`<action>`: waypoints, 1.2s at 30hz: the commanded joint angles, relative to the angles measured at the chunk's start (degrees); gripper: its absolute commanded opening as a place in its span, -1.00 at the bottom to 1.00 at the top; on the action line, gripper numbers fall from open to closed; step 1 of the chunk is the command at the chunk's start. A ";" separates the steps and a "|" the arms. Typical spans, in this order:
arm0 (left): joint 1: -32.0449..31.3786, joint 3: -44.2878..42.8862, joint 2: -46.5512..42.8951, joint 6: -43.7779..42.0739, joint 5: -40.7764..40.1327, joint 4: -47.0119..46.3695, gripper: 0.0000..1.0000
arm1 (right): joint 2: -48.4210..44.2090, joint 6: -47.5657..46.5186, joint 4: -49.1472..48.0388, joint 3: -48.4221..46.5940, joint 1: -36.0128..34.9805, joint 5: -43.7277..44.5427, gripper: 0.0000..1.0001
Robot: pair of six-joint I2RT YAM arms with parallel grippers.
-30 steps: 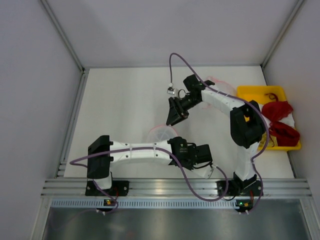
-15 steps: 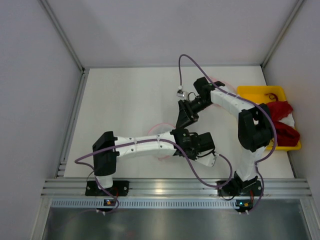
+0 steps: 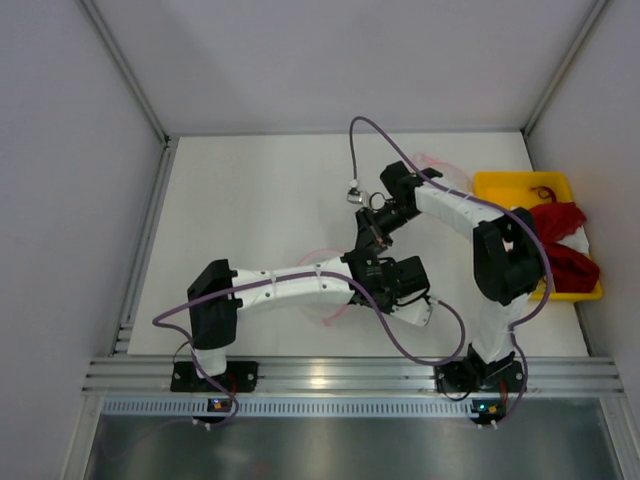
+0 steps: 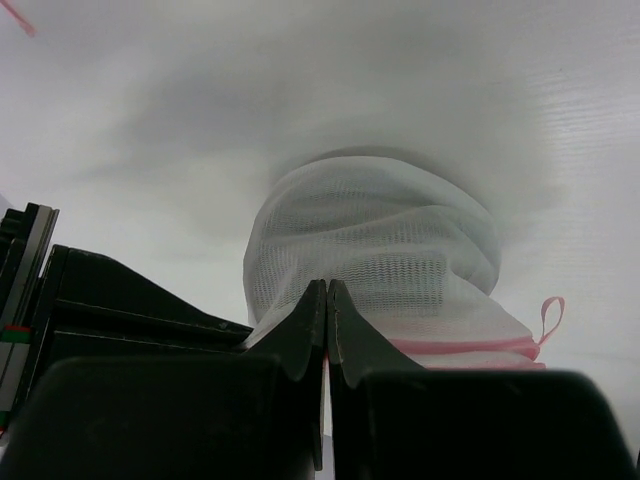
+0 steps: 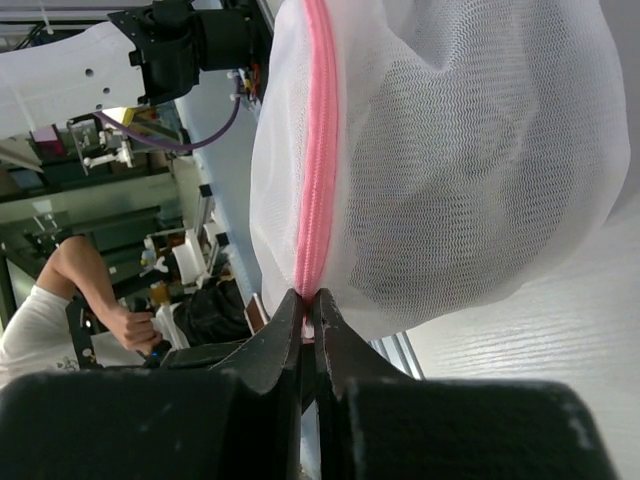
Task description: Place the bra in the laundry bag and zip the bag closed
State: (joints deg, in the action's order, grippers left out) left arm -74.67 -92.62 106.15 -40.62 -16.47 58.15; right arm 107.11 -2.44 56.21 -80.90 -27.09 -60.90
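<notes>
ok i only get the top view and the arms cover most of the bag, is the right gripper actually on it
Observer: Yes. In the right wrist view the right gripper is shut on the bag, pinching its pink zip.
Operator: and the left one
Observer: In the left wrist view the left gripper is shut on the bag too, on the mesh close to the zip.
Operator: zip closed yet
Observer: The stretch the right wrist sees runs as one closed pink line. The rest of the rim is out of view.
</notes>
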 commanded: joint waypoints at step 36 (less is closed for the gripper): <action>-3.29 -2.04 0.81 4.50 -0.85 2.76 -1.00 | -7.61 -2.48 -0.83 0.74 3.89 10.27 0.78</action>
State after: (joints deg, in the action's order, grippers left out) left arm -78.35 -91.90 106.72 -36.29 -16.45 60.20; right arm 103.59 -3.07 55.59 -81.47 -23.49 -53.19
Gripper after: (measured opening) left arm 0.015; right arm 0.855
